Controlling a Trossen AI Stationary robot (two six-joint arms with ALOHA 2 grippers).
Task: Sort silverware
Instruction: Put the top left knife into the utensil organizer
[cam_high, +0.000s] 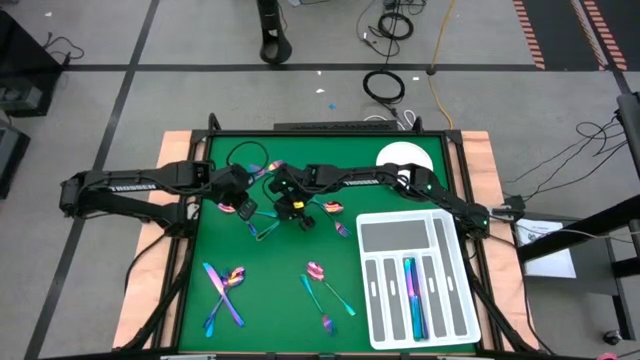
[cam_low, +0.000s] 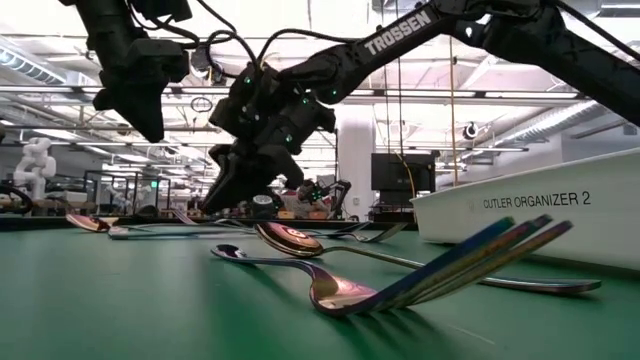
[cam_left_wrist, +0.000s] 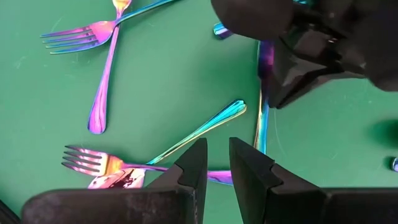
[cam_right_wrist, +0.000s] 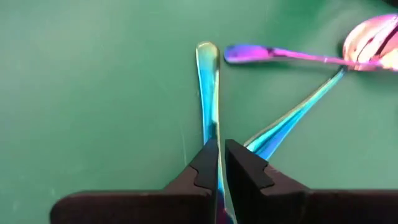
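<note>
Right hand: fingers shut above a slim blue-sheened utensil handle, not holding it, low over the green tabletop, mid-table.
Left hand: fingers nearly together, a narrow gap, nothing between them; hovers just beside the right hand.
Silverware: forks and spoons scattered on the tabletop near both hands and toward the front edge.
Tray: white organizer at right, one iridescent piece in a long slot.
Plate: behind the tray.

Utensil: runs on beneath right gripper fingers.
Plate: partly behind right arm.
</note>
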